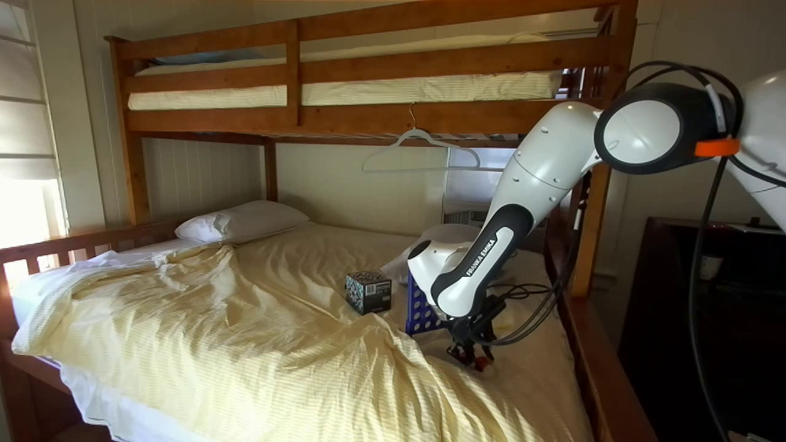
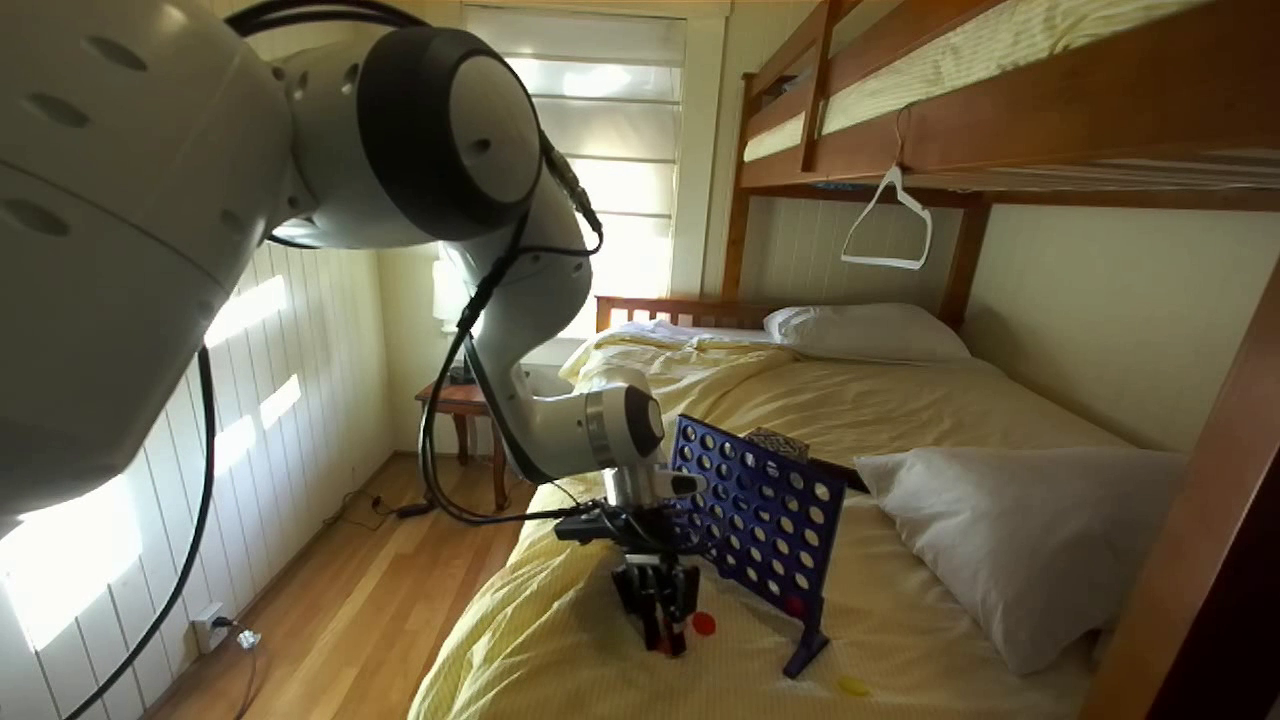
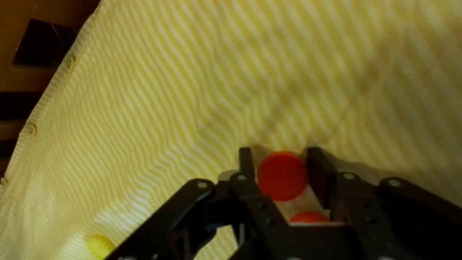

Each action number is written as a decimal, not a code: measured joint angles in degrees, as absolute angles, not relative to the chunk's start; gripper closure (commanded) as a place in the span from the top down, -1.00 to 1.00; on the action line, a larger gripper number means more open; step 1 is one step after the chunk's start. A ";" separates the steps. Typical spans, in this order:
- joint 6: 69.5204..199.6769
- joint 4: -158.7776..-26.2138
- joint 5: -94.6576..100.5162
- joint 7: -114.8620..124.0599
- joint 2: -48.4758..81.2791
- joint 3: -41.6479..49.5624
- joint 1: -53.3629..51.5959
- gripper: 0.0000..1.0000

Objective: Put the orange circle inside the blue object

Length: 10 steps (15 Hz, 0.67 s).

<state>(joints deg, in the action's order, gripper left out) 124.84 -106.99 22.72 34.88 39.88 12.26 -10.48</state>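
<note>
One orange circle being framed by two black fingers

In the wrist view, the flat, smooth, round orange circle is being flanked by the two straight fingers, which are being shown narrowed nearly to its width; whether it is being pinched cannot be told. A second orange-red disc is being partly covered by the fingers' base, and one yellow disc is being shown at the lower left. A bedspread of creased cloth, ribbed in pale and yellow stripes, is being seen beneath, with three round buttons along its edge.

In an exterior view, one upright blue grid of hard plastic, pierced by rows of round holes, is being carried on the bedspread near the fingers. One red spot is being shown at a bottom hole; whether it is being held inside or merely seen through cannot be told.

In an exterior view, one dark, patterned, cube-shaped box is being supported near the grid, apart from it. Two soft white pillows are being shown, and one slim, pale hanger is being hung from a brown wooden rail. The grid is being partly hidden by one glossy white arm.
</note>
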 measured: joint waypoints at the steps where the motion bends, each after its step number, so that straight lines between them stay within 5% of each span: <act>1: 124.84 -106.99 22.75 34.88 39.90 12.27 -10.51 -0.30; 5: 124.84 -106.99 22.91 34.88 39.94 12.29 -10.56 -0.49; 6: 124.84 -106.99 22.96 34.88 39.96 12.31 -10.56 -0.36; 7: 124.84 -106.98 22.98 34.88 39.99 12.33 -10.57 0.06; 10: 124.84 -106.98 23.02 34.88 40.05 12.46 -10.56 0.48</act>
<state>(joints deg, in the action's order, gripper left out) 124.84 -106.98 23.02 34.88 40.05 12.46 -10.56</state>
